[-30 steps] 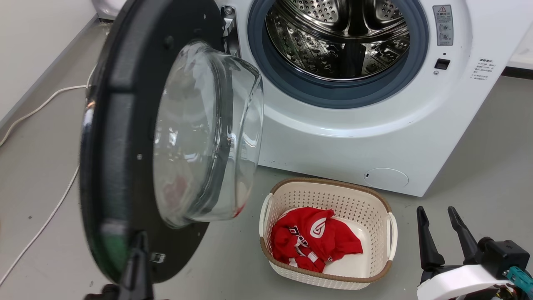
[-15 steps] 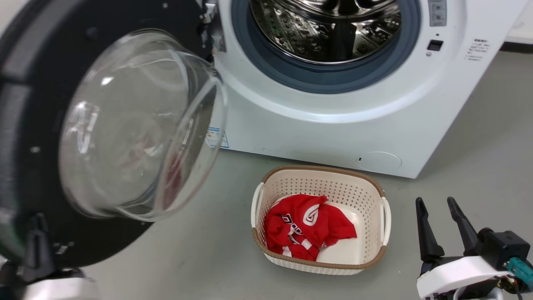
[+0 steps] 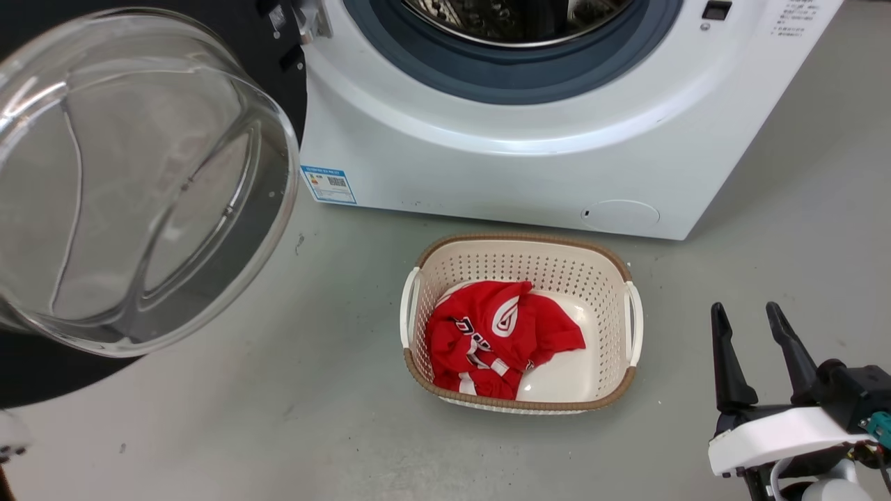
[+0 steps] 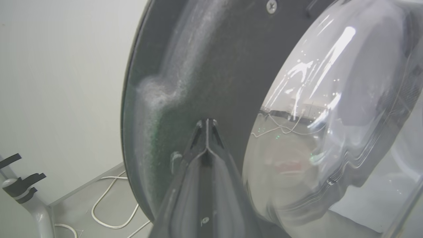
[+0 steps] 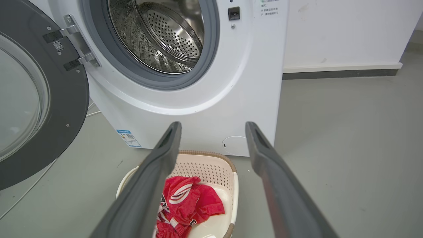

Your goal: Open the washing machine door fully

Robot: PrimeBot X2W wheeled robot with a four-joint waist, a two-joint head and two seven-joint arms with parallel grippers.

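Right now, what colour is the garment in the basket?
The garment is red with white and black markings, clearest in the head view.

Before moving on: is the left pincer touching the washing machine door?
Cannot tell. In the left wrist view the left pincer lies over the washing machine door, tips shut; neither contact nor gap is plain.
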